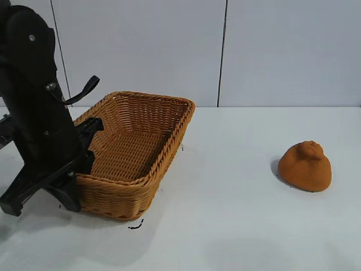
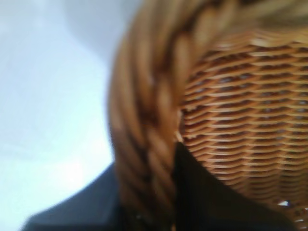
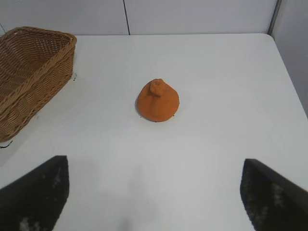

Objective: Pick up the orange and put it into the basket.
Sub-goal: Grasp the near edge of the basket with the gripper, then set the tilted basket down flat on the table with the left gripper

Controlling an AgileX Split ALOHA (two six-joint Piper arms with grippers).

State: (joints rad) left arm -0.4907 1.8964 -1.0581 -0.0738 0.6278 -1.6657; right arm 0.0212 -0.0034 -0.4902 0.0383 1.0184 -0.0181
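Observation:
The orange [image 1: 306,166], a dull orange-brown dome with a knobbly top, sits alone on the white table at the right; it also shows in the right wrist view [image 3: 158,101]. The woven wicker basket [image 1: 121,197] stands at the left. My left gripper [image 1: 89,144] is at the basket's left side. In the left wrist view its two black fingers [image 2: 202,192] sit on either side of the braided rim [image 2: 149,110], shut on it. My right gripper [image 3: 154,161] is open and empty, above the table and short of the orange. It is out of the exterior view.
The white table [image 1: 225,214] is bare between the basket and the orange. A small black mark [image 1: 135,226] lies by the basket's front corner. Grey wall panels stand behind the table. In the right wrist view the basket [image 3: 29,82] is well apart from the orange.

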